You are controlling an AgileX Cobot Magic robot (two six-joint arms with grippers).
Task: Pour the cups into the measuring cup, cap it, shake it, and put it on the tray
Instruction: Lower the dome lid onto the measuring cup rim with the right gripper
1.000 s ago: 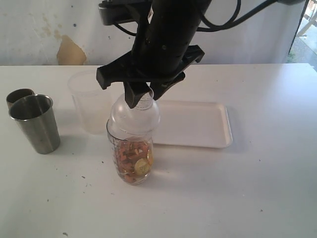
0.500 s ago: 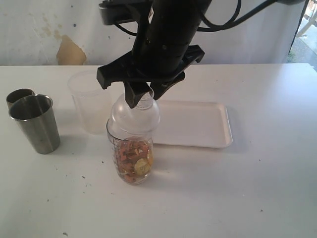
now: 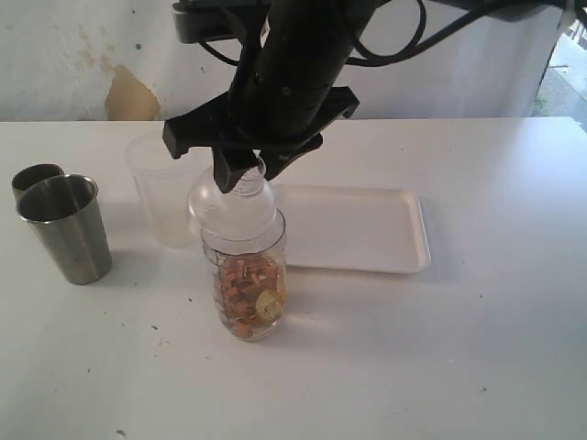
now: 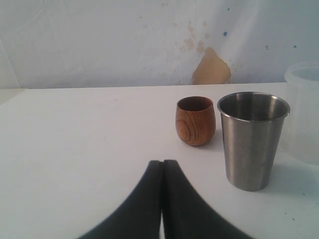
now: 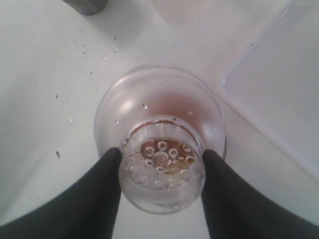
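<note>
The measuring cup point(image 3: 248, 286) stands in the middle of the table with orange and yellow pieces in its lower half. Over its mouth hangs a clear domed cap point(image 3: 231, 209), offset to the left of the rim. My right gripper point(image 3: 240, 174) is shut on the cap's perforated neck from above. In the right wrist view the fingers point(image 5: 107, 184) press both sides of the cap point(image 5: 159, 124). One steel cup point(image 3: 64, 229) stands at the left. My left gripper point(image 4: 163, 162) is shut and empty, well above the table short of that steel cup point(image 4: 251, 137).
A small wooden cup point(image 4: 195, 120) stands just behind the steel one. A frosted plastic cup point(image 3: 160, 188) is left of and behind the measuring cup. The white tray point(image 3: 367, 229) lies to its right and shows in the right wrist view point(image 5: 279, 99).
The right gripper has shifted left with the cap. The cap, which sat squarely over the measuring cup, now overhangs its left side. The cups and tray have not moved.
</note>
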